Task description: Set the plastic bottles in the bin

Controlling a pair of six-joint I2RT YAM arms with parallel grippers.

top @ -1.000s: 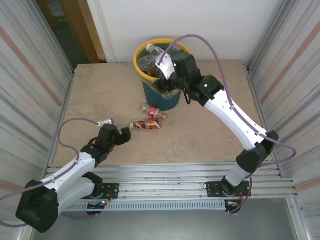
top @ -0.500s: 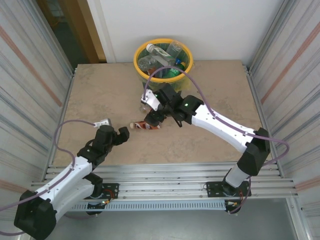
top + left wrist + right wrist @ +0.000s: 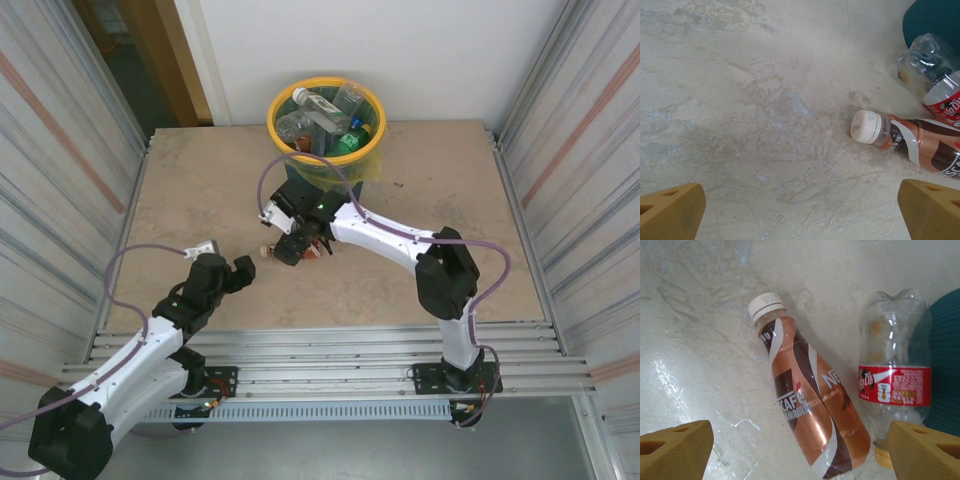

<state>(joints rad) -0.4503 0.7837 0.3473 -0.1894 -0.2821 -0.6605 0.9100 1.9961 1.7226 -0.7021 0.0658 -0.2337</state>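
Two bottles lie side by side near the middle of the worktop, just in front of the bin at its far edge, which already holds several others. The right gripper hangs over both with fingers wide apart, straddling the brown bottle and the clear bottle. It should probably shift onto the brown one alone, turn to close squarely across its slanted body, and drop low before squeezing. The left gripper, fingers apart and empty near the front edge, should keep clear.
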